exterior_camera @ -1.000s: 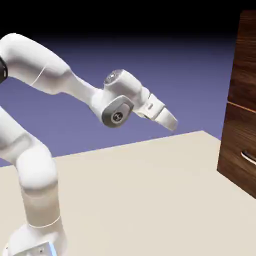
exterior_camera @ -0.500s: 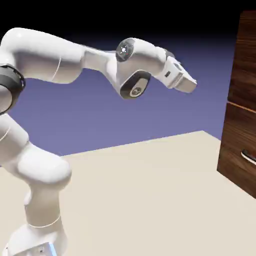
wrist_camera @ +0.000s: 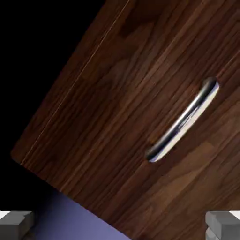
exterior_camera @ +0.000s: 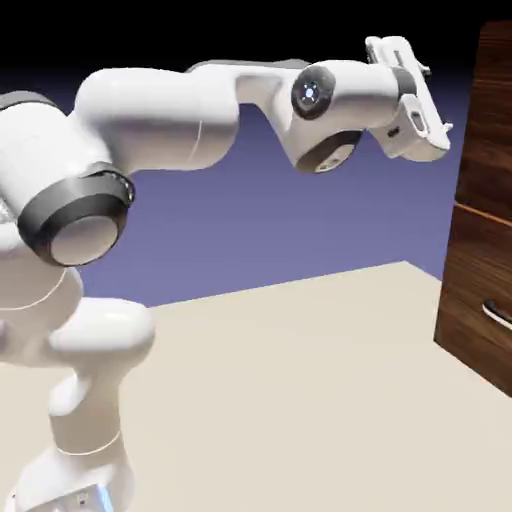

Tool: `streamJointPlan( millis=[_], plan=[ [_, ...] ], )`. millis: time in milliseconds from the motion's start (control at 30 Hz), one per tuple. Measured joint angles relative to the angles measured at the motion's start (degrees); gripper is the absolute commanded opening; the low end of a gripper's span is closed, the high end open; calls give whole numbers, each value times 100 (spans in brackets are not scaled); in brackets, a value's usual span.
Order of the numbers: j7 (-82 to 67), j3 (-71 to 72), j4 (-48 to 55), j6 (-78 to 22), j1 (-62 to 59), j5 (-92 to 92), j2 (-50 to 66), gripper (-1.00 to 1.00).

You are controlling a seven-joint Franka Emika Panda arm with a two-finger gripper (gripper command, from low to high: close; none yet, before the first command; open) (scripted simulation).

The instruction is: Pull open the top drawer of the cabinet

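Note:
The cabinet [exterior_camera: 488, 200] of dark walnut-grain wood stands at the exterior view's right edge. Its top drawer [exterior_camera: 490, 120] is shut, flush above a pale seam; the handle lies outside that view. My gripper [exterior_camera: 432, 110] hangs high, level with the top drawer and a short gap to its left, touching nothing. In the hand view the top drawer front [wrist_camera: 117, 103] fills the picture at a slant, with its silver handle [wrist_camera: 183, 123] right of the middle. My gripper [wrist_camera: 119, 229] is open; both grey fingertips [wrist_camera: 16, 224] sit at the bottom corners with nothing between them.
The lower drawer [exterior_camera: 478, 300] sits beneath the seam, its curved silver handle [exterior_camera: 497, 315] at the exterior view's right edge. The beige table [exterior_camera: 280, 400] stretches between my base and the cabinet. A corner of the cabinet [wrist_camera: 14, 157] shows against black and violet backdrop.
The arm has swung up and to the right, carrying the hand from mid-height over the table to the level of the top drawer, close to the cabinet. The jaws stayed open.

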Motion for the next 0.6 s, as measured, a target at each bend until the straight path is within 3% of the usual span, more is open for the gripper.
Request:
streamJointPlan(
  millis=[600],
  plan=[
    [784, -3214, 2165, 750, 3738, 842, -161, 0]
  ],
)
